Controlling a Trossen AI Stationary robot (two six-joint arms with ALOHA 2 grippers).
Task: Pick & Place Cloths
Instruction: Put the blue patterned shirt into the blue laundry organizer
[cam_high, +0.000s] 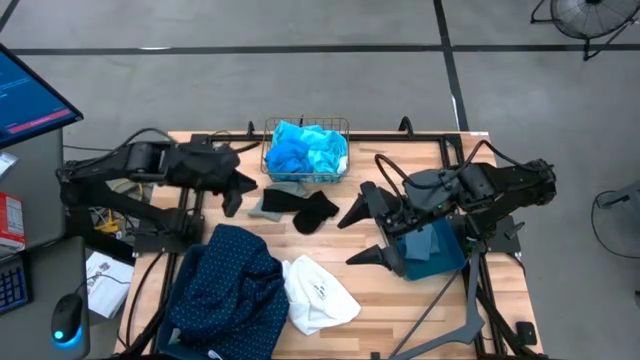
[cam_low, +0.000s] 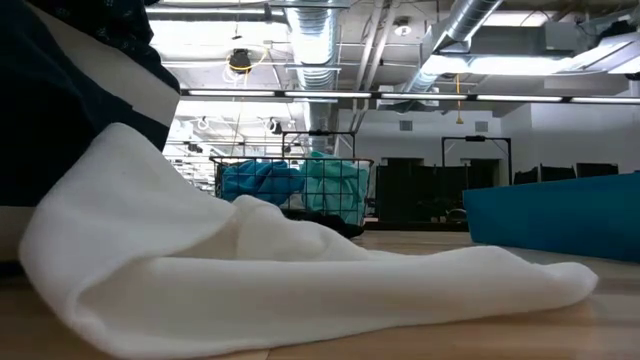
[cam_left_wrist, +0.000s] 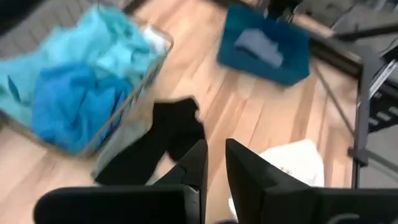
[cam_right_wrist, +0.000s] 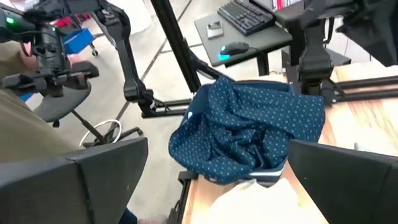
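Spanning the wooden counter (cam_high: 400, 300), the two arms stood at opposite sides. The left gripper (cam_high: 236, 192) hovered at the far left, just beside the dark wire basket (cam_high: 306, 128), and its fingers (cam_left_wrist: 198, 163) stood nearly together with only a narrow gap and nothing between them. The right gripper (cam_high: 362, 230) was positioned right of centre with its fingers (cam_right_wrist: 348, 177) spread wide apart and holding nothing. The basket sat at the far centre of the counter and contained a bright blue cloth (cam_high: 291, 155) and a turquoise cloth (cam_high: 325, 146). Just near of the basket, a grey cloth (cam_high: 275, 198) lay partly under a black cloth (cam_high: 312, 210); the black cloth lay between the two grippers, touched by neither. A navy dotted cloth (cam_high: 228, 285) was heaped at the near left corner and hung over the counter edge. A white cloth (cam_high: 315, 292) lay touching its right side, near the centre of the near edge. A dark teal bin (cam_high: 432, 250) sat at the right under the right arm, with a pale grey-blue cloth (cam_left_wrist: 260, 45) lying inside it. In the low view the white cloth filled the foreground, with the basket and the teal bin farther back.
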